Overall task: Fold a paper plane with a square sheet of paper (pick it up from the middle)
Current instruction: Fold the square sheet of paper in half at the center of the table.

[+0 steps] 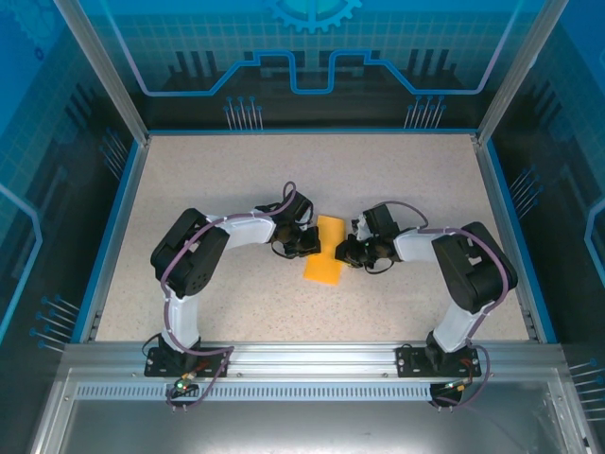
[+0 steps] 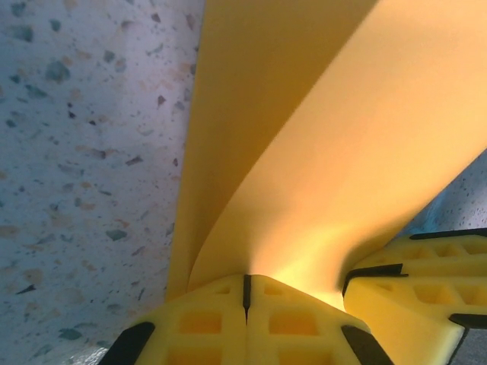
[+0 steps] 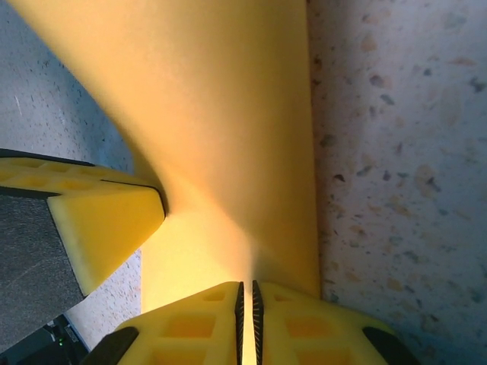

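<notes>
I am holding both my arms bent inward over the middle of the table (image 1: pixel 236 180), and the sheet of paper (image 1: pixel 326 253) is sitting between them. My left gripper (image 1: pixel 304 244) is pinching its left edge and my right gripper (image 1: pixel 350 252) is slightly open at its right edge, the two facing each other across it. The sheet is running from the far side back toward my bases, which are standing well apart from it at the table's near edge.
</notes>
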You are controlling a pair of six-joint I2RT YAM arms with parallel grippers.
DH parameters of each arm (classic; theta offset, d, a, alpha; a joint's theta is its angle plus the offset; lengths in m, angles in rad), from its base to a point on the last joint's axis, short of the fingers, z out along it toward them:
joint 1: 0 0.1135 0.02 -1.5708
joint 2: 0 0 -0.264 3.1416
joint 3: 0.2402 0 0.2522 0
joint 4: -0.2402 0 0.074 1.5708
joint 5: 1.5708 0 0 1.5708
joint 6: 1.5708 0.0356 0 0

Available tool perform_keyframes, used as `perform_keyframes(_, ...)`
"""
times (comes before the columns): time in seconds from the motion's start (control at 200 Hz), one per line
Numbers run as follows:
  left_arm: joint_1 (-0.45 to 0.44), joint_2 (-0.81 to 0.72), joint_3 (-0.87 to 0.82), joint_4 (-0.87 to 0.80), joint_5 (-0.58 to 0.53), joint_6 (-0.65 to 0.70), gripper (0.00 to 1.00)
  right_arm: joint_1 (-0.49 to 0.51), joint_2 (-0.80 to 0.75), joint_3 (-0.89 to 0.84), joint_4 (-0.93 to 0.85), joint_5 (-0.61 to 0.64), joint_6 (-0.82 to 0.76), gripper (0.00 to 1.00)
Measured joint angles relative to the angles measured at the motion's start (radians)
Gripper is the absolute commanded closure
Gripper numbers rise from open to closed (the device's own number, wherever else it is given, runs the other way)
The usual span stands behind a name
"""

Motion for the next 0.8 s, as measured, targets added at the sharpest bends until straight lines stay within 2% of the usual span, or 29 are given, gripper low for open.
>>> perform_keyframes(0.3, 0.000, 0.000, 0.000, 0.000, 0.000, 0.000, 1.00, -0.033, -0.029, 0.046, 0.000, -0.027, -0.011, 0.85)
perform_keyframes(0.55, 0.000, 0.000, 0.000, -0.001, -0.001, 0.000, 1.00, -0.040, 0.068, 0.071, -0.003, -0.021, -0.027, 0.85)
perform_keyframes(0.8, -0.001, -0.001, 0.000, -0.003, -0.004, 0.001, 1.00, -0.041, 0.069, 0.093, -0.027, -0.015, -0.027, 0.85)
